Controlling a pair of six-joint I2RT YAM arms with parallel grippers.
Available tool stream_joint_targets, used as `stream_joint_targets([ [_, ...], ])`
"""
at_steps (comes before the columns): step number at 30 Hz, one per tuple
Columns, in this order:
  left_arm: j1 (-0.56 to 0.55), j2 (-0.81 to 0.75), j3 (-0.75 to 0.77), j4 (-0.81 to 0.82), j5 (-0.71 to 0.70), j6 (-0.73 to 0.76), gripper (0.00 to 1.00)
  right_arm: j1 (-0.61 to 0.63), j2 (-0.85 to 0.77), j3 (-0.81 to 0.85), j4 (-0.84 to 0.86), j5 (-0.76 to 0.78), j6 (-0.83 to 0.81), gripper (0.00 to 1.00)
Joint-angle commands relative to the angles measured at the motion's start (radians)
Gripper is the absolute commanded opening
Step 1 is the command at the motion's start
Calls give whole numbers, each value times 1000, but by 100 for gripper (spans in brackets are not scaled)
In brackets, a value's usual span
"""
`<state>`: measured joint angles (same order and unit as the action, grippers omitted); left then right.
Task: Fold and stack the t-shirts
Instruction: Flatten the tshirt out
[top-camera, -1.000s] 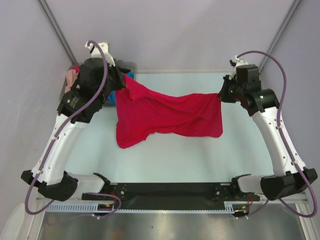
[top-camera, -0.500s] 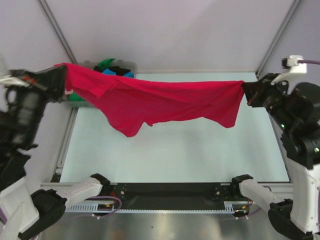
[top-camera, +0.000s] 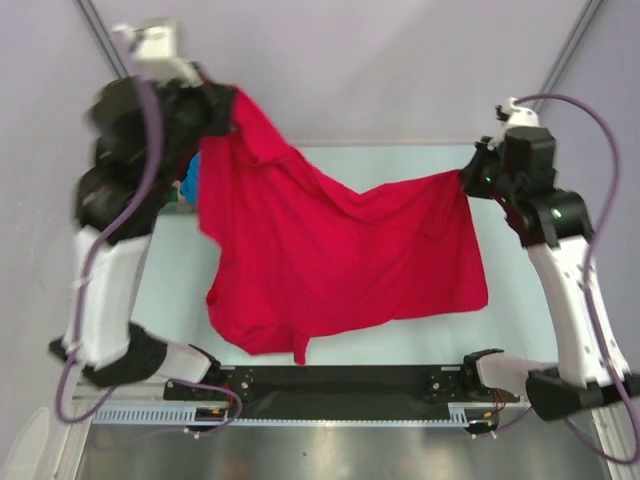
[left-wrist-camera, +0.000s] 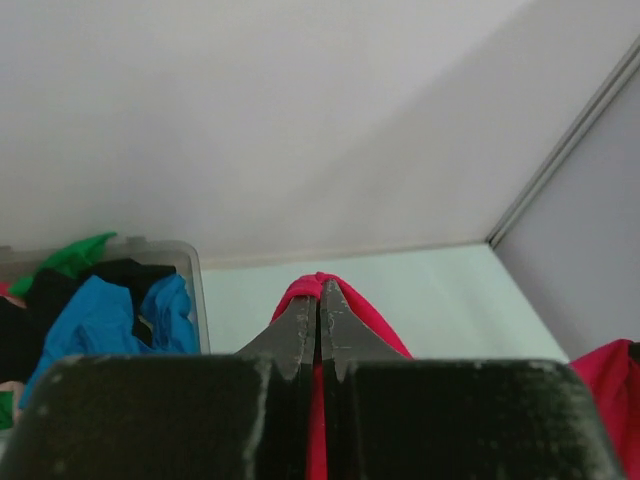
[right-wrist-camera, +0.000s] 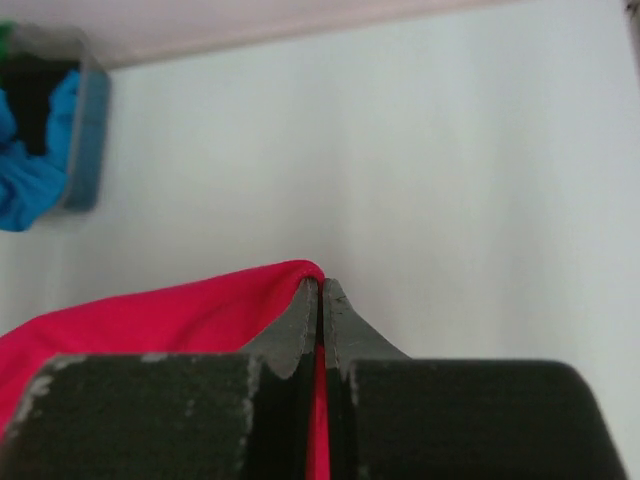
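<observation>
Red, soft and large, the plain cloth t-shirt (top-camera: 340, 260) hangs spread between the two arms above the pale counter (top-camera: 430, 345). The left gripper (left-wrist-camera: 319, 305) is raised high at the far left corner. Its two dark fingers are pressed together on a bunched fold of the red cloth, which pokes up just past the fingertips in the left wrist view. The right gripper (right-wrist-camera: 320, 300) sits lower on the far right side, also clamped on an edge of the same shirt, with the red hem curling over the tip of one finger. From the high left hold the cloth falls in a steep slope, sags in the middle and rises again to the right hold (so the upper edge makes a dip between the two). The lower part drapes toward the near edge, with a short point of fabric hanging lowest, close to the black rail (top-camera: 340, 380) at the arm bases. Whether it touches the counter I cannot tell. At the far left corner stands a clear grey plastic bin (left-wrist-camera: 192, 270), holding a bright blue shirt (left-wrist-camera: 100, 320), a green shirt (left-wrist-camera: 65, 258) and a black shirt (left-wrist-camera: 125, 275) in a loose heap. In the top view the left arm hides most of that bin.
</observation>
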<state>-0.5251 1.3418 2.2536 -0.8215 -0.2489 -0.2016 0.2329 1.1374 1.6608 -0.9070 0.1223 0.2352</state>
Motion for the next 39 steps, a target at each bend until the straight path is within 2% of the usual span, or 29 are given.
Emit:
stream_joint_targets([
  [1,7,150,6,136,42,18,0,-52,90,-21,199,-27,-8,0],
  [5,16,319,128,243,42,39,0,-170,240,72,296,-160,7,0],
  [8,66,440,320,292,112,-11,0,-214,341,192,361,-248,7,0],
  [9,95,450,375,306,158,-28,0,-214,358,230,371,-259,-6,0],
  [11,117,436,360,352,189,-36,0,-214,378,278,382,-273,-33,0],
  [13,119,375,264,349,201,3,0,-214,374,257,388,-297,-45,0],
  [14,119,349,209,331,210,8,0,-214,352,181,392,-317,-63,0],
  [15,119,274,48,328,232,11,0,-216,332,128,408,-349,-71,0],
  [16,117,237,-53,332,264,5,0,-213,311,55,422,-354,-71,0],
  [17,109,188,-159,352,263,-8,0,-213,262,-79,434,-349,-65,0],
  [18,106,147,-372,367,275,-25,0,-214,239,-157,439,-320,-59,0],
  [20,90,21,-574,413,322,-70,0,-213,172,-342,428,-293,-47,0],
  [21,58,-16,-758,427,333,-90,0,-214,153,-393,400,-274,-24,0],
  [22,33,-95,-840,436,339,-93,0,-214,131,-439,381,-276,-14,0],
  [24,-61,-159,-1018,394,303,-111,0,-216,90,-548,312,-300,-4,0],
  [28,-144,-312,-1248,270,361,-211,0,-216,84,-589,116,-348,-66,1],
  [30,-161,-406,-1359,213,390,-242,0,-213,107,-575,-5,-368,-105,5],
  [31,-162,-435,-1381,140,398,-246,3,-210,117,-549,-36,-356,-87,12],
  [32,-161,-467,-1400,101,402,-248,8,-213,120,-535,-46,-401,-89,26],
  [33,-161,-483,-1399,69,413,-240,19,-213,124,-518,-85,-379,-76,44],
  [34,-161,-486,-1390,-2,402,-243,64,-216,151,-466,-108,-359,-59,77],
  [35,-162,-489,-1372,-25,396,-237,75,-221,163,-440,-127,-331,-62,89],
  [36,-161,-471,-1323,-36,379,-219,83,-219,182,-414,-144,-319,-66,98],
  [37,-161,-455,-1289,-45,364,-205,99,-219,212,-382,-144,-305,-62,99],
  [39,-161,-346,-1150,-44,314,-146,100,-221,249,-294,-132,-251,5,100],
])
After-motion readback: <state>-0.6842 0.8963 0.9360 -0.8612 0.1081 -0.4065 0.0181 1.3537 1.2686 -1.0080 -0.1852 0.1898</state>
